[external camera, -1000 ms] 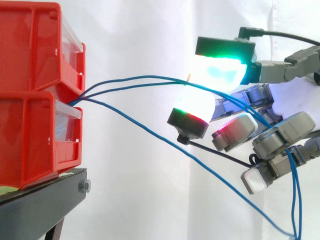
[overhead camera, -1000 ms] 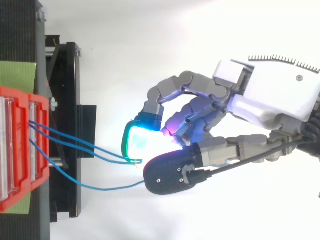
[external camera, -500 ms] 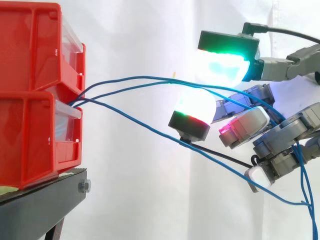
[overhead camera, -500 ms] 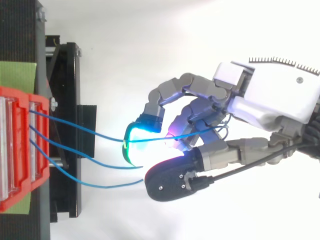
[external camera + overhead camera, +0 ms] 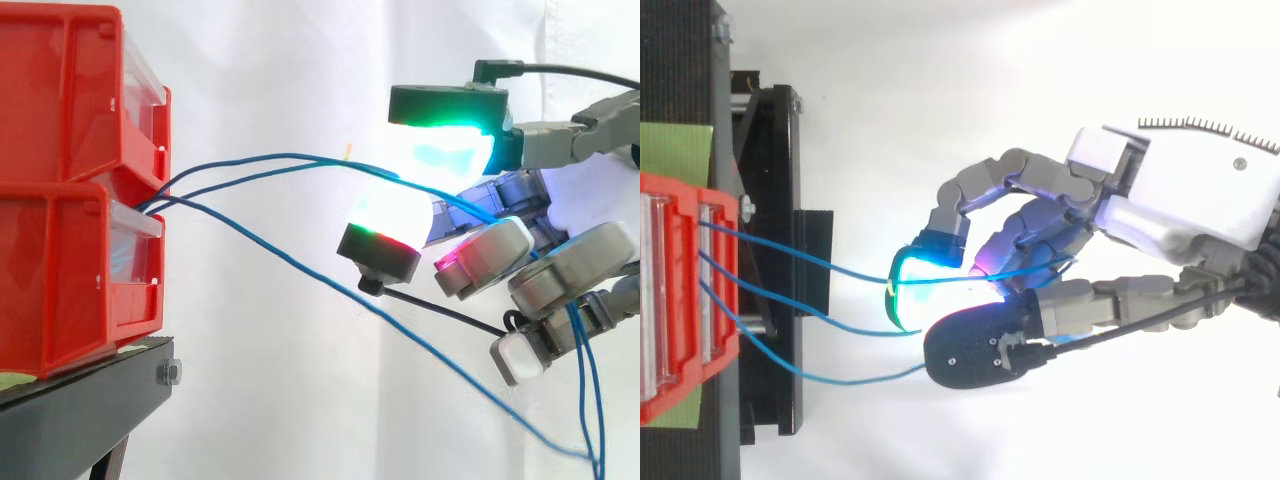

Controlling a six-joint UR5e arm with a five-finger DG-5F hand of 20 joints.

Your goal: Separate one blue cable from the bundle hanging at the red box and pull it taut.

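Blue cable (image 5: 790, 252), topmost of three in top view, leaves the red bins (image 5: 60, 130) at left & runs right into the hand (image 5: 1170, 190). It crosses the cyan-green fingertip pad (image 5: 910, 295) and goes on among the curled fingers. Thumb pad (image 5: 970, 355), black-backed, sits close vs that fingertip w/ the cable between them. But the hand is not closed in a pinch on it, other fingers curled in. Cable bows slightly, not dead straight.

Middle cable (image 5: 830, 320) ends at the pads too. Lowest cable (image 5: 855, 380) sags most & meets the thumb's underside. In side view it slopes down to lower right (image 5: 400, 337), slack, well below the hand. Both upper cables arch up from the gap betw. the bins & pass betw. the glowing pads.

Bins stacked two high on black stand (image 5: 80, 400), white curtain (image 5: 280, 400) behind.
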